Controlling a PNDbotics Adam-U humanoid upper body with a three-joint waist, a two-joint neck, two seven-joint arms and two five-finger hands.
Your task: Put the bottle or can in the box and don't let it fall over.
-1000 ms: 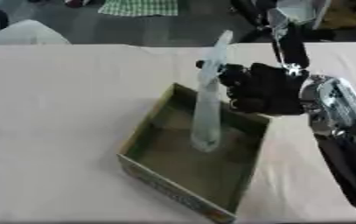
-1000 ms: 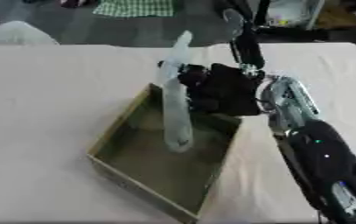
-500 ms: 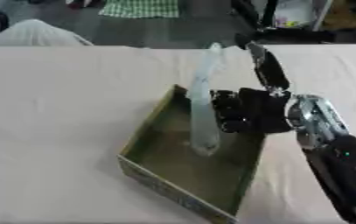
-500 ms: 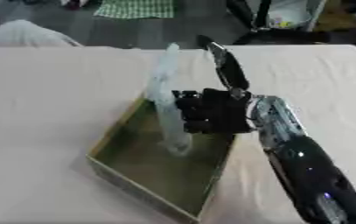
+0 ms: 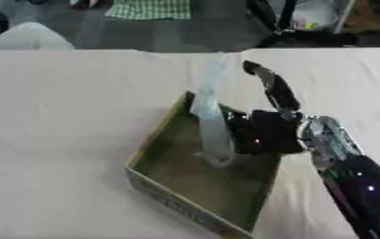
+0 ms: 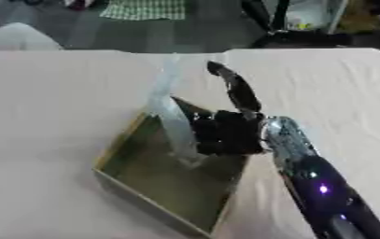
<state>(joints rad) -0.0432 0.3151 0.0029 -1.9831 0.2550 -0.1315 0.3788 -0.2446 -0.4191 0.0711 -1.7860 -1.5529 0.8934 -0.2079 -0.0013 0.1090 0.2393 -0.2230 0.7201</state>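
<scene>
Stage: placement nearly done | clear plastic bottle base down inside cardboard box, leaning | right robot hand fingers curled at its side, contact unclear | left: release, bottle upright.

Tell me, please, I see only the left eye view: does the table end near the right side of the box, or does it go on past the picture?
Observer: It goes on past the picture. The right eye view shows the far right corner of the table, with bare cloth between that corner and the box.
Operator: Does the bottle stand straight in the box?
Observer: No. In the right eye view the bottle tilts plainly. Its top points toward the far left and its base is on the box floor, right beside the right hand.
</scene>
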